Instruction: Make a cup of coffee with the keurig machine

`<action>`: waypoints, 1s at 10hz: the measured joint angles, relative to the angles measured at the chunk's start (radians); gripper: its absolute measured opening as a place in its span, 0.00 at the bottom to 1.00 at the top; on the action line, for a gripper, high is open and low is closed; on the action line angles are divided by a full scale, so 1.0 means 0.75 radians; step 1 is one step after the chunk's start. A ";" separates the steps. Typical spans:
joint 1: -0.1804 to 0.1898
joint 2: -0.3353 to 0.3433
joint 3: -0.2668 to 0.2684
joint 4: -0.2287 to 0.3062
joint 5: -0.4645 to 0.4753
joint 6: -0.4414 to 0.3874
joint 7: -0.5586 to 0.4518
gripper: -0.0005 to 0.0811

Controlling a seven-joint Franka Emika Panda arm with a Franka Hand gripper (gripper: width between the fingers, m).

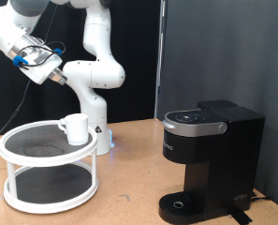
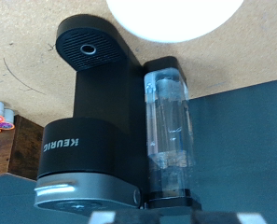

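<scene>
Keurig machine near counter right edge, lid closed. Gripper high above cup; opening indiscernible. Risk: tipping cup off rack.

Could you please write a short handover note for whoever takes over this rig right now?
Gripper: raised high at the exterior view's upper left, holding nothing visible; whether it is open cannot be told.
Cup: stands upright on the top tier of the white two-tier stand, at the exterior view's left.
Keurig machine: on the table at the exterior view's right, lid closed, drip tray bare.
Done: nothing visible yet.
Left: the cup is not yet under the machine; no brewing shows.
</scene>
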 joint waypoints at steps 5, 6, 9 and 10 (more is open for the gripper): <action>-0.023 0.029 -0.045 -0.036 -0.007 0.041 0.068 0.01; -0.024 0.030 -0.045 -0.057 -0.007 0.068 0.084 0.01; -0.040 0.031 -0.046 -0.125 -0.012 0.143 0.085 0.12; -0.047 0.031 -0.049 -0.146 -0.018 0.164 0.065 0.35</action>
